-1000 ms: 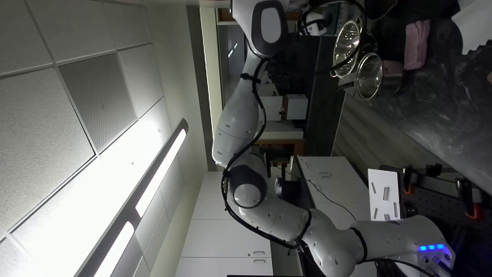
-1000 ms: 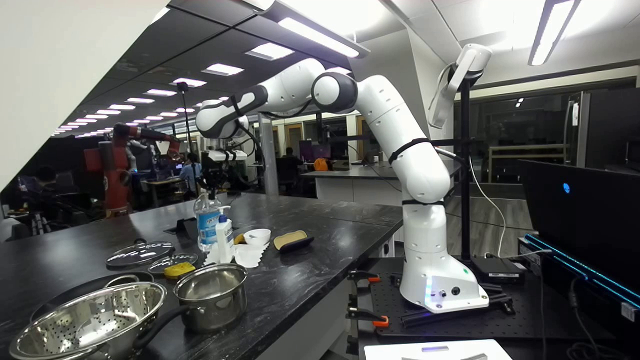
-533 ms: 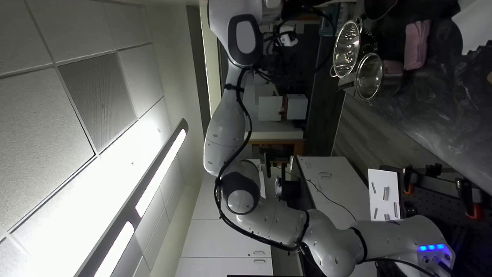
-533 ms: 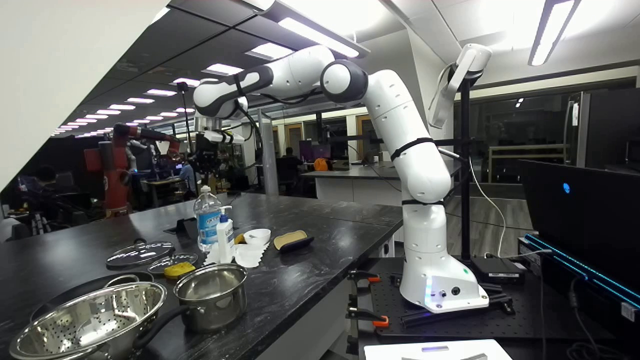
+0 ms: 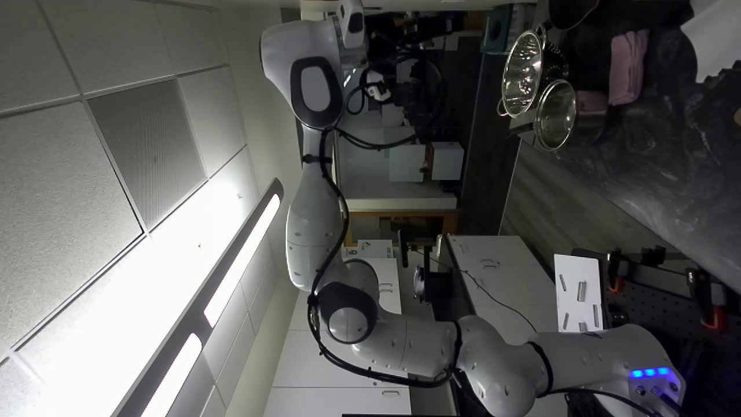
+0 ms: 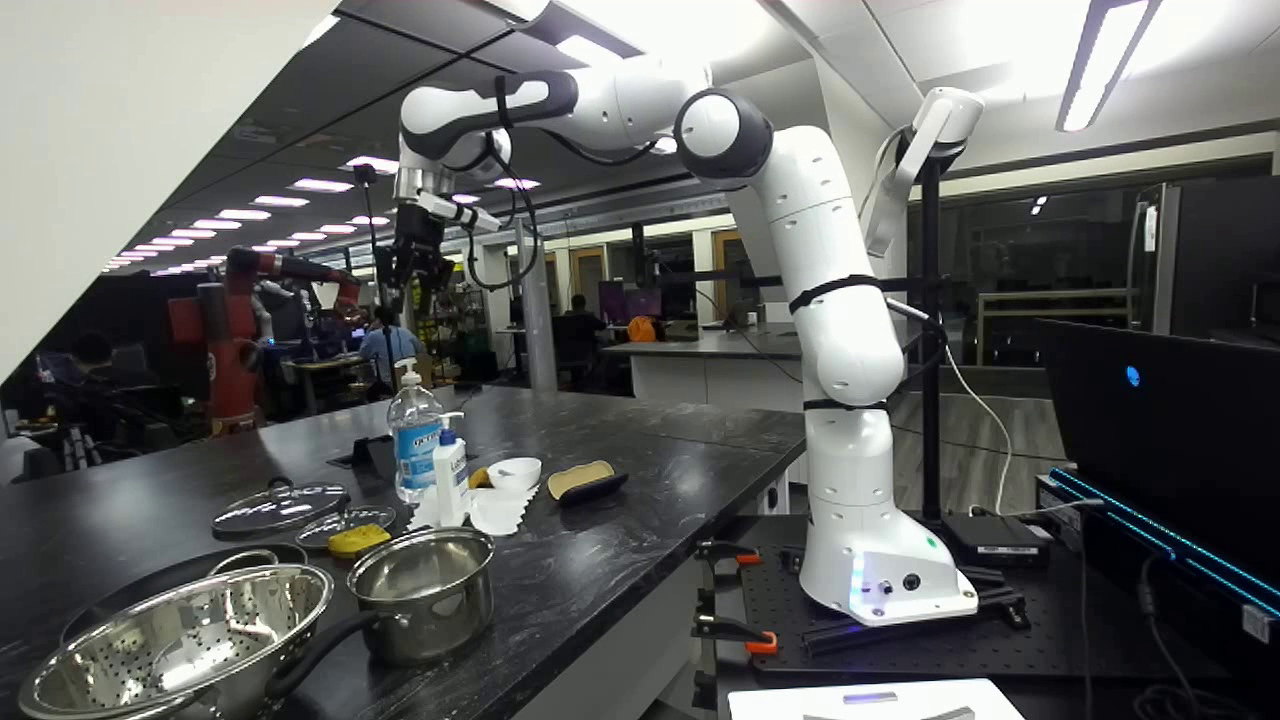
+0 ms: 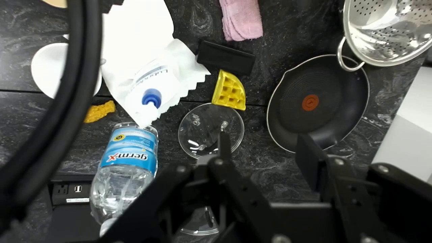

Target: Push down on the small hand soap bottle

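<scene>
The small hand soap bottle point(image 6: 451, 485), white with a blue collar and white pump, stands upright on the counter in an exterior view. In the wrist view the same soap bottle point(image 7: 152, 97) is left of the jaws, on white paper. Close beside it stands the taller clear germ-x bottle point(image 6: 417, 445) with a blue label and a white pump. My gripper point(image 6: 418, 290) hangs in the air well above both bottles, touching neither. The wrist view has the gripper point(image 7: 265, 143) with its fingers apart and nothing between them.
A black pan point(image 7: 303, 87), a colander point(image 6: 190, 640) and a steel pot point(image 6: 430, 600) stand on the counter. Nearby lie a glass lid point(image 7: 206, 121), a yellow waffle point(image 7: 229, 90), a white bowl point(image 6: 515, 472) and a pink cloth point(image 7: 241, 18).
The arm has lifted and drawn back, carrying my gripper up from the top of the germ-x bottle. That bottle's pump, hidden before, now shows fully. Both bottles stand where they were.
</scene>
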Tool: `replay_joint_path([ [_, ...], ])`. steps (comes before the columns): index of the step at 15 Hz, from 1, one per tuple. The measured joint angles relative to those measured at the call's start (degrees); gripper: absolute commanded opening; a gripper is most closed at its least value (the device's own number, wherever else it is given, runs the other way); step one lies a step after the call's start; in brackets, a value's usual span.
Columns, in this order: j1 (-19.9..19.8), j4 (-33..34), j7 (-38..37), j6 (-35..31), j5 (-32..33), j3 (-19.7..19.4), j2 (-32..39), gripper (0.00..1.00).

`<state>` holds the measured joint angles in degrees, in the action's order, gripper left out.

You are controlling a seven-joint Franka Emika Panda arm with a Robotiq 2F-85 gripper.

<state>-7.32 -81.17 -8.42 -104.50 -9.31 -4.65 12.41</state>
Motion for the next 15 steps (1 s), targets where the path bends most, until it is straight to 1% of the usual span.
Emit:
replay_joint_path([
  [1,0.28,-0.02,0.00,0.45,-0.13,0.14,-0.66,0.93],
  [2,0.49,-0.05,0.01,0.86,-0.31,0.35,-1.25,0.99],
  [3,0.61,-0.08,0.04,1.36,-0.58,0.59,-1.73,1.00],
  [7,1.05,-0.80,0.07,4.23,-1.29,1.25,-3.36,1.00],
  [12,1.11,-2.34,-1.10,14.16,-0.76,0.73,-5.00,1.00],
  [15,1.05,-4.71,-3.20,18.13,0.58,-0.03,-7.35,1.00],
])
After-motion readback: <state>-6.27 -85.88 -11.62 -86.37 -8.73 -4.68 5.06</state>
